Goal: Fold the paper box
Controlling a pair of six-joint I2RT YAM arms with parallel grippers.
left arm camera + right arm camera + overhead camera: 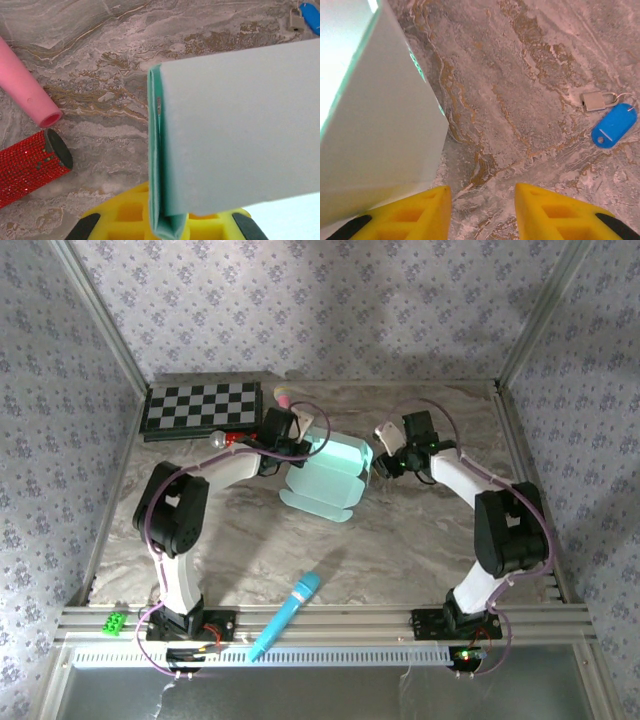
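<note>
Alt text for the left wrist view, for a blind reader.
The left pincer is shut on the folded edge of the pale mint paper box, over a marble table. A pink tube and a red glittery cylinder lie at left.

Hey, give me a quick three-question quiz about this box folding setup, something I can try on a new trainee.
1. True or false: the left pincer is shut on the paper box.
2. The tag beside the padlock is: A red, B blue, C green.
3. Fill in: the ___ pincer stands open, gripping nothing.
Key: 1 true; 2 B; 3 right.
</note>
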